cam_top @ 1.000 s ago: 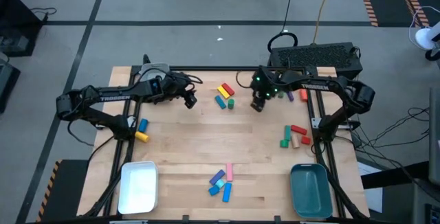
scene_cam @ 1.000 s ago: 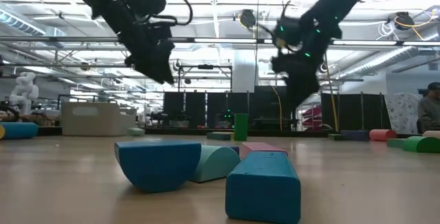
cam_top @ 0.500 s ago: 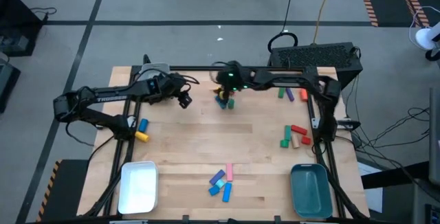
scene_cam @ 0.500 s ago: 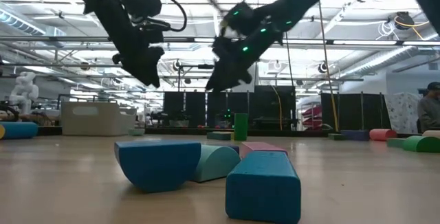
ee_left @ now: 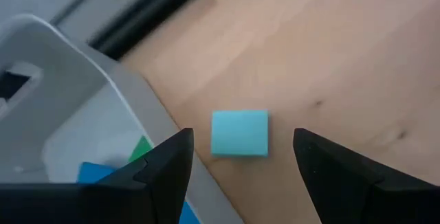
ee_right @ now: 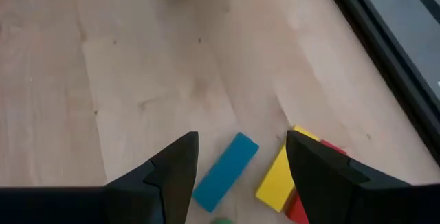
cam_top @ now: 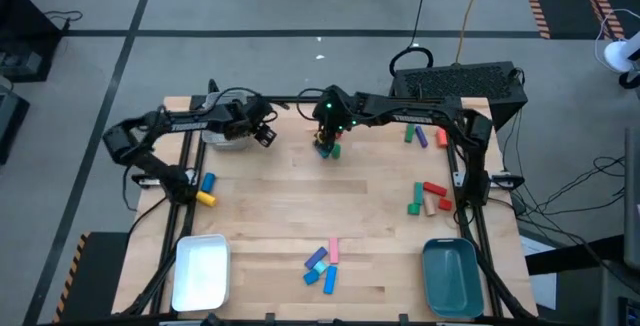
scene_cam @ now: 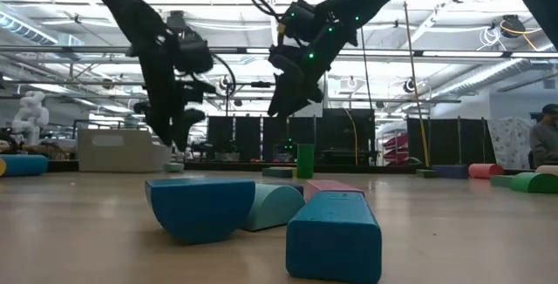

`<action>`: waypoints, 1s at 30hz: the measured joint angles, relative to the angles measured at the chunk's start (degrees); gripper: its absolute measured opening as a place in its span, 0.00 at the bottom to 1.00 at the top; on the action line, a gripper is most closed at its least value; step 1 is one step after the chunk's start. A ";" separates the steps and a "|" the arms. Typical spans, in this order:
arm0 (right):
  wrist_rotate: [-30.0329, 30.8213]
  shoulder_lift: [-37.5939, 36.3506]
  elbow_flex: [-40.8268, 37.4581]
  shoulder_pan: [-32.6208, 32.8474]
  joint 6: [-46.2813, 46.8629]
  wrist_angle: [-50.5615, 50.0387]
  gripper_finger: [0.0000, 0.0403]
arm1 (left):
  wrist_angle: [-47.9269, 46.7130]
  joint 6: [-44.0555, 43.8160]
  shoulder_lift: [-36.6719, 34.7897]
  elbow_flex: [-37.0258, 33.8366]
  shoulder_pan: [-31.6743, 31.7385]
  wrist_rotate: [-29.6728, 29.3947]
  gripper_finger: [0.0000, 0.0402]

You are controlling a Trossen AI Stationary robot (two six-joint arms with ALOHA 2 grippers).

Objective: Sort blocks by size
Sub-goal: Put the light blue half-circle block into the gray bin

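The left end effector (cam_top: 268,136) has swung back toward the bench's (cam_top: 300,216) far left corner, fingers spread and empty, hovering above a light teal cube (ee_left: 239,133) just beside the grey tray (ee_left: 62,93). The right end effector (cam_top: 327,142), also spread and empty, hangs over a blue bar (ee_right: 225,171), yellow bar (ee_right: 280,172) and red block (ee_right: 302,203). Other blocks lie scattered across the bench.

Overhead, table-level and two close downward wrist cameras, all sharing the wooden table (cam_top: 300,216).
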 joint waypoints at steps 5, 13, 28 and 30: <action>0.02 -0.99 0.00 0.00 -0.43 -1.08 0.52 | -0.23 4.14 5.52 2.12 0.68 1.85 0.62; 0.00 -1.06 0.00 0.26 -1.43 -1.85 0.52 | -2.48 6.71 10.63 4.72 2.38 1.38 0.62; 0.00 -1.06 0.00 0.33 -1.30 -3.55 0.52 | -2.58 6.39 11.83 4.92 4.81 6.35 0.43; 0.02 -1.06 0.00 0.51 -1.03 -4.43 0.52 | -2.61 6.40 11.87 4.88 4.82 6.39 0.41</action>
